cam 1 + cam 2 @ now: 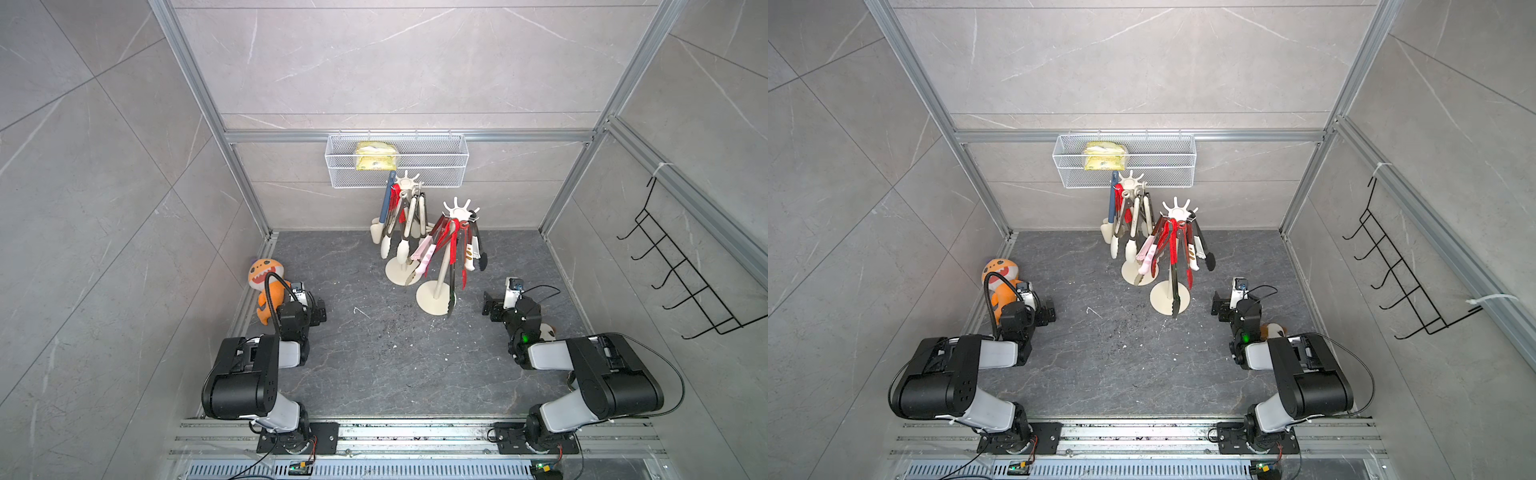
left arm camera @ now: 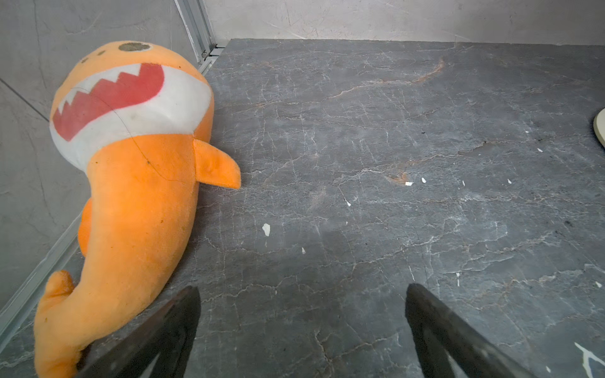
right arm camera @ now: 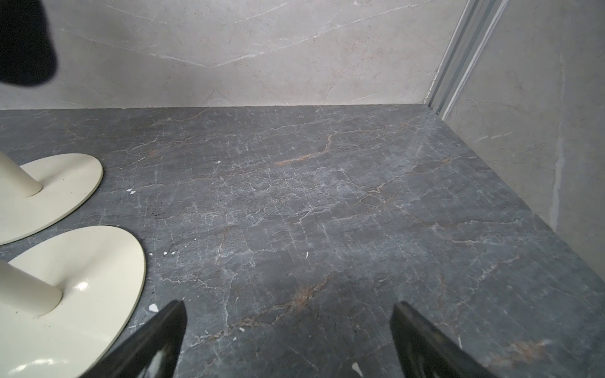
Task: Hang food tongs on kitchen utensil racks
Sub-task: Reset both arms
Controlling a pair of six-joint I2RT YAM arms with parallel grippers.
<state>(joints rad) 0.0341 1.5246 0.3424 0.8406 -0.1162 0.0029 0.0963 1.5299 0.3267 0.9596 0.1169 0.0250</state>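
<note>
Two cream kitchen utensil racks stand at the back middle in both top views: the rear rack (image 1: 409, 185) (image 1: 1131, 183) and the nearer rack (image 1: 459, 211) (image 1: 1179, 210). Several food tongs hang from their prongs: cream tongs (image 1: 405, 235) on the rear rack, red tongs (image 1: 454, 243) and pink tongs (image 1: 424, 257) on the nearer one. My left gripper (image 1: 320, 311) (image 2: 301, 289) is open over bare floor, left of the racks. My right gripper (image 1: 490, 305) (image 3: 289, 306) is open and empty, just right of the nearer rack's round base (image 3: 98, 261).
An orange plush shark (image 1: 266, 286) (image 2: 140, 196) lies by the left wall beside my left gripper. A white mesh basket (image 1: 436, 162) holding a yellow pack hangs on the back wall. A black wire hook rack (image 1: 681, 266) is on the right wall. A small toy (image 1: 1275, 330) sits behind my right arm.
</note>
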